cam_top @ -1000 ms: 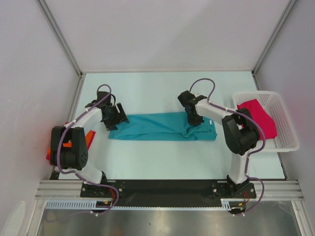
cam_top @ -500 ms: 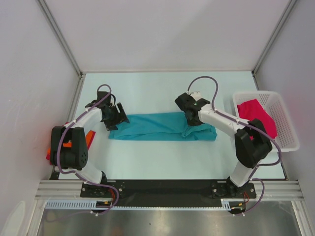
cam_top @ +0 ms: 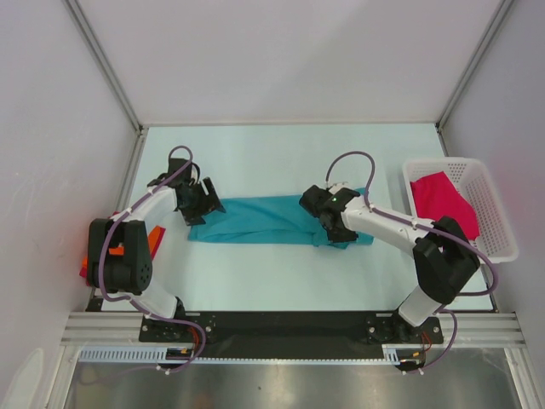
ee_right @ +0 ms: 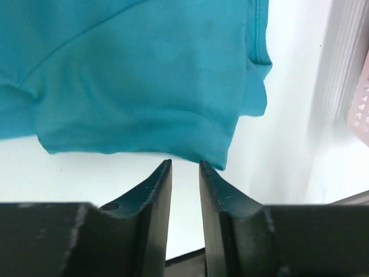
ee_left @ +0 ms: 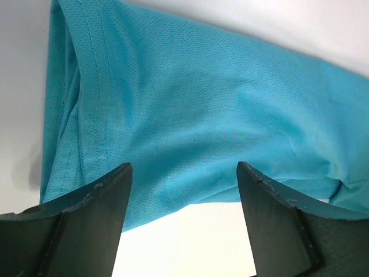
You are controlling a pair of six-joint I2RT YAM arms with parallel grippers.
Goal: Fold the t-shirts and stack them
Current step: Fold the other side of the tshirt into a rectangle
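Lying across the middle of the pale table [cam_top: 255, 162] in the top view, the teal t-shirt [cam_top: 264, 220] forms one long folded band running from 9 o'clock towards 3 o'clock. Its 9 o'clock end looks flat and even; its 3 o'clock end is bunched and creased.

The left gripper [cam_top: 207, 206] sits at the band's 9 o'clock end. In the left wrist view this gripper [ee_left: 184, 173] has its jaws spread wide, with nothing between them but teal mesh cloth [ee_left: 190, 109] and a strip of bare table beneath. Whether the fingertips touch the cloth cannot be told.

The right gripper [cam_top: 330, 228] is over the band's crumpled part, right of centre. In the right wrist view its two fingers [ee_right: 184, 167] stand a narrow slit apart, and only white table shows in the slit. The hemmed edge of the teal shirt [ee_right: 144, 75] lies just past the tips, towards 12 o'clock in that view, and no cloth is pinched.

At 3 o'clock on the table stands a white lattice basket [cam_top: 502, 213], with a magenta-pink t-shirt [cam_top: 443, 200] lying inside it. At 8 o'clock, beside the left arm, an orange t-shirt [cam_top: 157, 239] and a dark red t-shirt [cam_top: 85, 268] show as small patches, mostly hidden by the arm.
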